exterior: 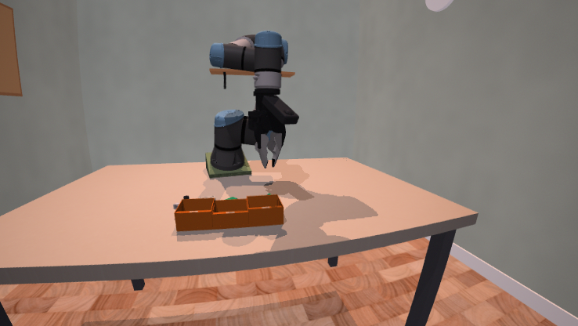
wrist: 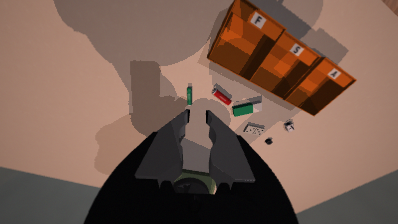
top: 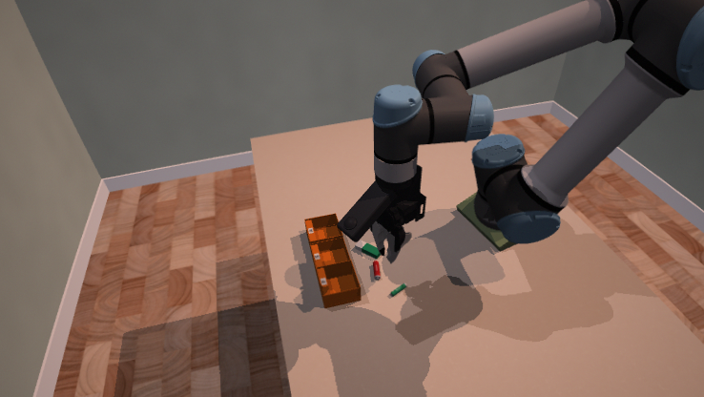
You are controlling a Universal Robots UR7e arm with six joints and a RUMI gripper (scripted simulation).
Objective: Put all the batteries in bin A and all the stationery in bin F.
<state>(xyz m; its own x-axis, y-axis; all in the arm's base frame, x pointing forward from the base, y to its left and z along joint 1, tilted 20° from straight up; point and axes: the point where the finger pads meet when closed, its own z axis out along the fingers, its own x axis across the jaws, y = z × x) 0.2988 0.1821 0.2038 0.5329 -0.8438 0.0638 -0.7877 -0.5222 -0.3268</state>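
Table (exterior: 364, 190) of light wood stands on a wood floor (top: 162, 237); the jaws hang slightly apart, holding nothing, with bins (wrist: 280, 55) at 1 o'clock.

Labels F, S, A on the orange bins (wrist: 280, 52)

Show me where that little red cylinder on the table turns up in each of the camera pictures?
Top: the red cylinder lies right of the orange bins, below the gripper.
Exterior: not visible; it would lie behind the bins.
Wrist: red cylinder centre, just ahead of the open fingertips, left of the green and white block.
Shared landmark: the orange bins.
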